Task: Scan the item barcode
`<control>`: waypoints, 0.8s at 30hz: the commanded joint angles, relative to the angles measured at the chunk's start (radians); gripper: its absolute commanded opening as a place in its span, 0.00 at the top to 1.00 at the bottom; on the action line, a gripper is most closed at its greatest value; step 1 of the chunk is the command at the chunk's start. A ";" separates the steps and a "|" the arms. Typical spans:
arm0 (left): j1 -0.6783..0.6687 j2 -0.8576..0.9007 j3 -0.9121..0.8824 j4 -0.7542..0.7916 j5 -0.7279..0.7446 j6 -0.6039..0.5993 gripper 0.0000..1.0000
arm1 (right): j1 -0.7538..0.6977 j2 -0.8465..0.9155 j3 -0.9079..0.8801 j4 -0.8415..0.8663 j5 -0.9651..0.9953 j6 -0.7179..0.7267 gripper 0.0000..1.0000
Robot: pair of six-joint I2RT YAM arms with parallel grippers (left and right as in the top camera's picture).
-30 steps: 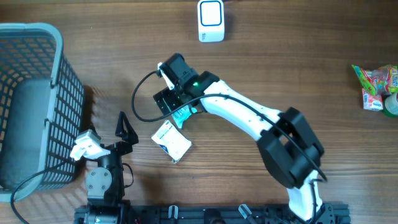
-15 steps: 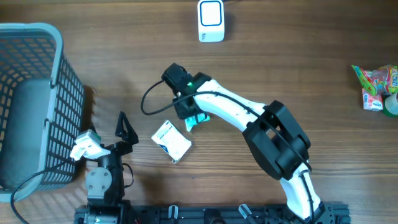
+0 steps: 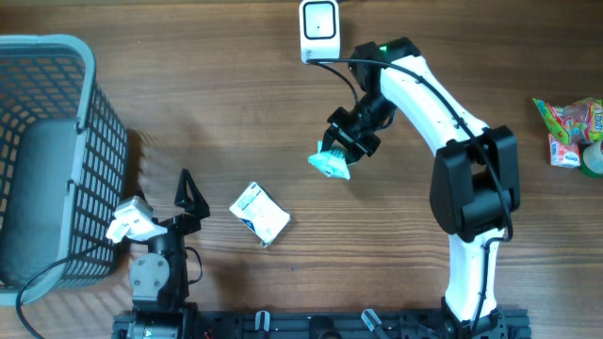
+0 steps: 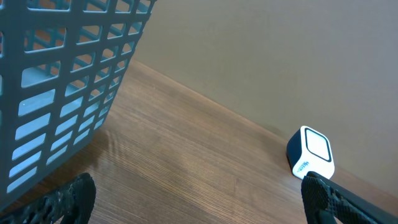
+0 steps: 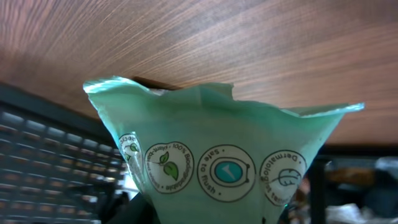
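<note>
The item is a pale green wipes packet (image 3: 330,161) with round printed emblems, and my right gripper (image 3: 343,144) is shut on it above the table, below the scanner. In the right wrist view the packet (image 5: 217,155) fills the lower frame; no barcode shows on this face. The white scanner (image 3: 320,31) stands at the table's far edge and also appears in the left wrist view as the scanner (image 4: 311,154). My left gripper (image 3: 188,194) rests open near the front left, its black fingertips (image 4: 69,198) wide apart over bare wood.
A grey mesh basket (image 3: 57,141) fills the left side, close beside my left arm. A white packet (image 3: 260,214) lies flat near the front centre. Colourful snack packs (image 3: 570,132) sit at the right edge.
My right gripper has closed on the green packet, lifted it off the table and carried it right and farther back, towards the scanner. The left arm has not moved.
</note>
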 commanded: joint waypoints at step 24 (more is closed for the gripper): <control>0.005 -0.003 -0.006 0.003 0.005 -0.005 0.00 | 0.153 -0.065 0.038 0.201 0.743 -0.039 0.02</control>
